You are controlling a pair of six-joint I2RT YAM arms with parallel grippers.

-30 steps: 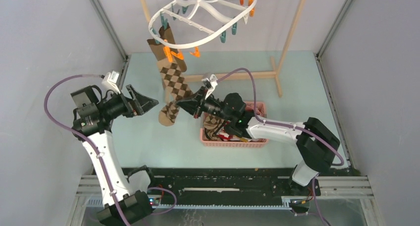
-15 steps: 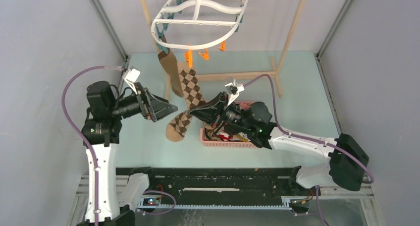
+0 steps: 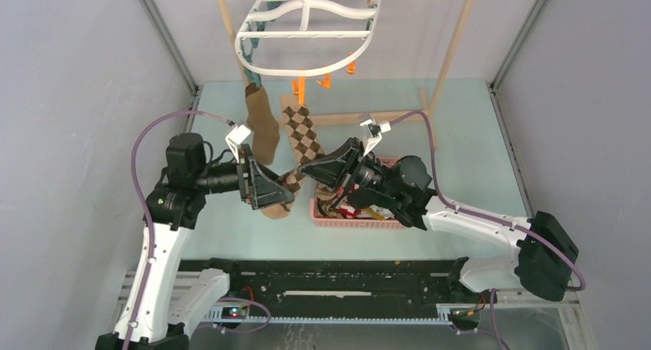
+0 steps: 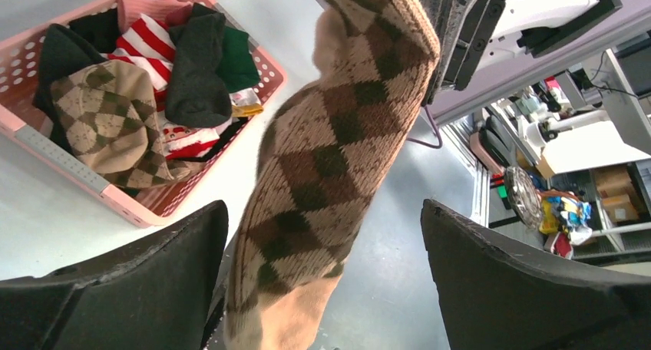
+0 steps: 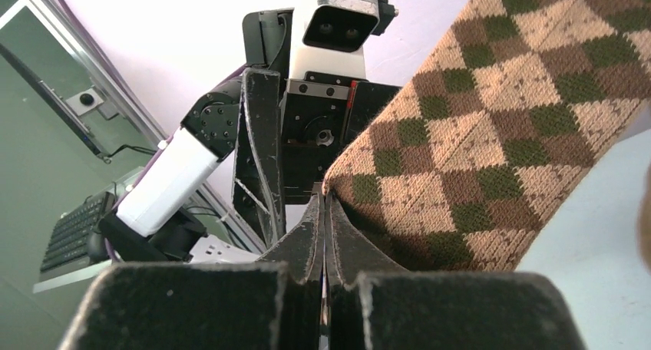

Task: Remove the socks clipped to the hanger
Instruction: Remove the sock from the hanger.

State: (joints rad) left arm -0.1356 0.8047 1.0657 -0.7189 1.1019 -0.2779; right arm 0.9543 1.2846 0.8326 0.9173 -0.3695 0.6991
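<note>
The white oval hanger hangs at the top centre with teal and orange clothespins. Two socks are clipped to it: a plain brown one and a long argyle one. My left gripper is open, its fingers standing either side of the argyle sock's foot without touching it. My right gripper is shut with the edge of the argyle sock between its fingertips. Its tip faces the left gripper.
A pink basket holding several loose socks sits on the table under the right arm. The light wooden rack frame stands behind, and its foot bar lies across the table. Grey walls close both sides.
The left arm has swung right and now straddles the argyle sock's foot. The right gripper has risen with the sock. The hanger has swung and turned, carrying both socks along.
</note>
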